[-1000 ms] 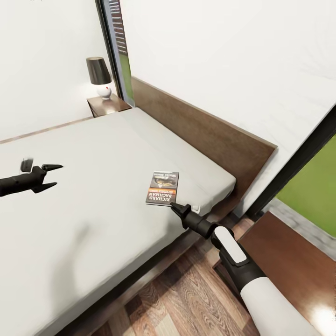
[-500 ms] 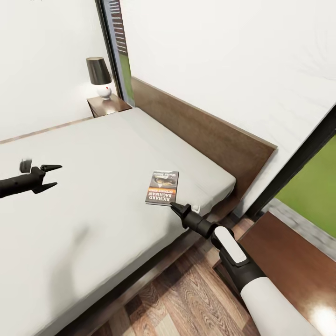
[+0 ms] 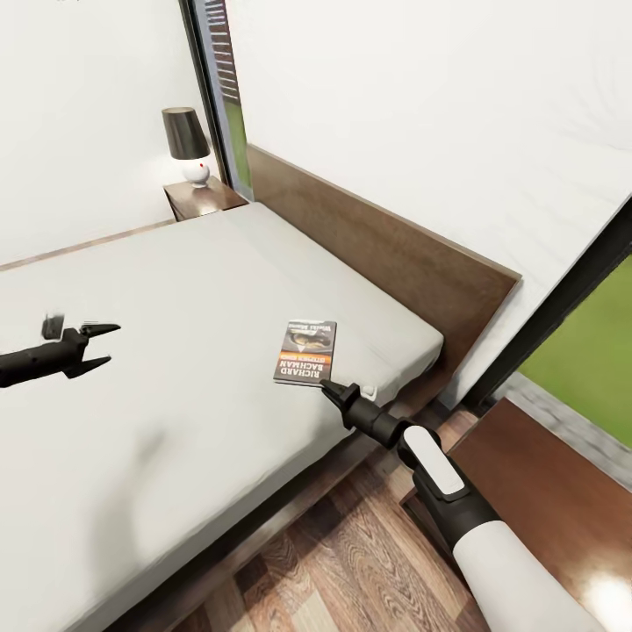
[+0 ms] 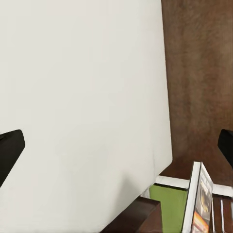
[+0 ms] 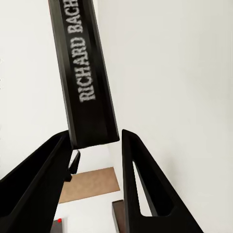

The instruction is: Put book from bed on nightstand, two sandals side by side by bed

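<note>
Lower now, left hand (image 3: 98,344) gapes; right hand (image 3: 326,386) gripping "RICHARD BACHMAN" book (image 3: 305,351).

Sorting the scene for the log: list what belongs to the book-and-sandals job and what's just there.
Job: book, bed, far nightstand, near nightstand, right gripper at the book's edge.

Just there: lamp, window, left gripper.

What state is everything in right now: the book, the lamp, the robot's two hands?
book: held in the right hand above the bed, cover up.
right hand: closed, fingers gripping the book's near corner.
left hand: open, holding nothing, above the mattress.
lamp: upright on the far nightstand.
</note>
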